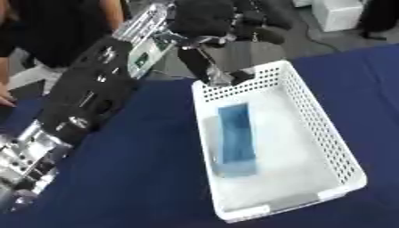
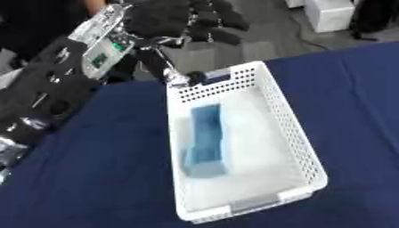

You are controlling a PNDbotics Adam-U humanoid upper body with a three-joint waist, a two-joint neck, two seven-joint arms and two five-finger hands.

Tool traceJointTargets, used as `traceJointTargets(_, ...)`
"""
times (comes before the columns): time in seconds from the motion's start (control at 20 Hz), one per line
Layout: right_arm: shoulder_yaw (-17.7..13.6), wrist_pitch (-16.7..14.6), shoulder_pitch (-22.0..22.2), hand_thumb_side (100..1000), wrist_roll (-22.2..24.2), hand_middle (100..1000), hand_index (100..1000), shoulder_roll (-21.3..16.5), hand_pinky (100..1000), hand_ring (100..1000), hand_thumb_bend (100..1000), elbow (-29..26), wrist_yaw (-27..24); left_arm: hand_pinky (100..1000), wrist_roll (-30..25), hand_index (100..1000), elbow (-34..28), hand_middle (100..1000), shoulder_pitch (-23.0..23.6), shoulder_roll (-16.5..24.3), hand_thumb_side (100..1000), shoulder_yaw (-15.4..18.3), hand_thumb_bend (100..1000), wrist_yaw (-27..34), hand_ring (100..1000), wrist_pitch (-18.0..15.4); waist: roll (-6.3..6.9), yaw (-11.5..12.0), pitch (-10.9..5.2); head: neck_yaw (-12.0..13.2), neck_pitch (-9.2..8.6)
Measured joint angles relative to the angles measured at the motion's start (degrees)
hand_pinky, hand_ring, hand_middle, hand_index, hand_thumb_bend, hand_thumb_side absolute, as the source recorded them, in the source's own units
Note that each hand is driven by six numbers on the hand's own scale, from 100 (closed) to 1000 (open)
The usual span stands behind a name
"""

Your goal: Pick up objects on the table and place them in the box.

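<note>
A white perforated basket [image 1: 335, 147] stands on the navy table, its long side running away from me. Inside it a blue oblong block [image 1: 236, 138] lies lengthwise, nearer the left wall. My left arm comes in from the lower left and reaches up to the basket's far end. My left hand [image 1: 222, 20] hovers over the far rim, open, its thumb [image 1: 204, 67] pointing down to the far left corner. Nothing is in that hand. My right hand shows in neither view.
The navy tablecloth [image 1: 148, 169] covers the table on both sides of the basket. Past the table's far edge is grey floor with white boxes [image 1: 339, 13] at the upper right. A person in dark clothes [image 1: 54, 26] stands at the far left.
</note>
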Motion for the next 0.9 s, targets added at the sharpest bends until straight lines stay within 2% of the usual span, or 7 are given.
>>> traceJointTargets(0.2, -0.1, -0.2, 0.4, 887, 0.2, 795, 847, -0.6, 748, 755, 100, 0.0, 0.4, 1000, 11.5, 1000, 2.0, 1000, -2.3, 3.9, 328, 3.1, 100, -2.5, 1000, 0.2, 0.26, 0.6, 0.0, -0.4, 0.46)
traceJointTargets(0.25, -0.1, -0.2, 0.5, 887, 0.3, 795, 847, -0.7, 749, 755, 100, 0.0, 0.5, 787, 14.9, 854, 2.8, 819, -2.4, 4.5, 100, 4.0, 306, -3.2, 843, 0.4, 0.26, 0.7, 0.0, -0.4, 0.47)
traceJointTargets(0.35, -0.1, -0.3, 0.6, 885, 0.5, 795, 848, -0.8, 750, 755, 100, 0.0, 0.7, 100, 19.1, 471, 4.8, 365, -2.3, 4.8, 100, 5.3, 387, -3.2, 276, 2.8, 0.26, 0.7, 0.01, -0.4, 0.47)
traceJointTargets(0.45, -0.1, -0.3, 0.6, 883, 0.8, 796, 851, -0.8, 753, 757, 100, 0.0, 0.7, 100, 21.7, 145, 8.0, 100, -0.7, 4.8, 100, 5.5, 186, 1.2, 100, 5.3, 0.24, 0.7, 0.15, -0.4, 0.47)
traceJointTargets(0.5, -0.1, -0.4, 0.6, 882, 0.9, 796, 852, -0.8, 754, 757, 100, 0.0, 0.8, 100, 22.4, 101, 9.4, 100, 0.3, 4.9, 147, 5.2, 133, 5.5, 100, 6.0, 0.22, 0.7, 0.47, -0.4, 0.47)
traceJointTargets(0.75, -0.2, -0.6, 0.7, 868, 2.1, 800, 868, -0.8, 769, 761, 100, 0.0, 1.8, 100, 19.0, 100, 8.3, 100, 7.6, 8.6, 316, 3.7, 100, 30.7, 100, 3.1, -0.09, 1.7, 2.07, -0.4, 0.43)
traceJointTargets(0.9, -0.5, -0.9, 1.3, 862, 3.1, 802, 878, -0.8, 777, 764, 100, 0.0, 2.9, 100, 11.6, 196, 4.1, 100, 15.0, 13.3, 558, 5.7, 100, 42.1, 100, 2.2, -0.8, 3.1, 3.33, -0.9, 0.4)
